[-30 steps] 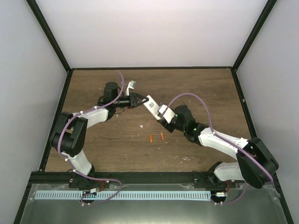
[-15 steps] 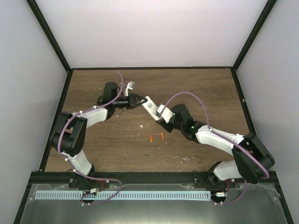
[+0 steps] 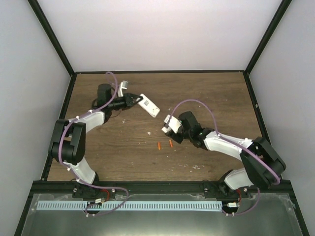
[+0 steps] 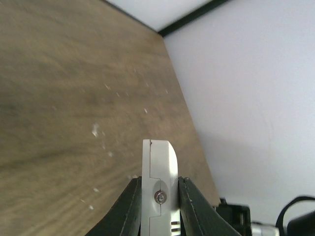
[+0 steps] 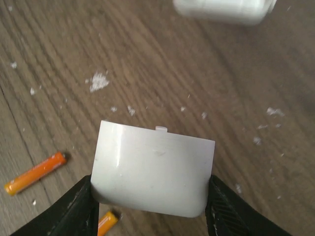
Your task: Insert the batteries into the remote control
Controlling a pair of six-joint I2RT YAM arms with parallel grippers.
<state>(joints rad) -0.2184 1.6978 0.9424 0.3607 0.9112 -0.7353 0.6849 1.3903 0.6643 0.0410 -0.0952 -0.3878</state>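
The left gripper (image 3: 132, 100) clamps one end of the remote control (image 3: 149, 105), upper centre-left of the top view. The right gripper (image 3: 169, 126) grips the white cover (image 5: 155, 167) by its edges. The left battery (image 3: 159, 146) and right battery (image 3: 171, 143) lie on the table (image 3: 221, 93), just below the cover.

The remote (image 3: 149, 105) is a small white slab, clamped at one end between the fingers of the left hand (image 3: 136, 100) over the centre-left part of the worktop, slanting toward the middle, one thin side edge with a screw toward the left wrist camera. The two batteries (image 3: 159, 146) (image 3: 171, 143), thin orange sticks, lie side by side, not touching, near the worktop's middle
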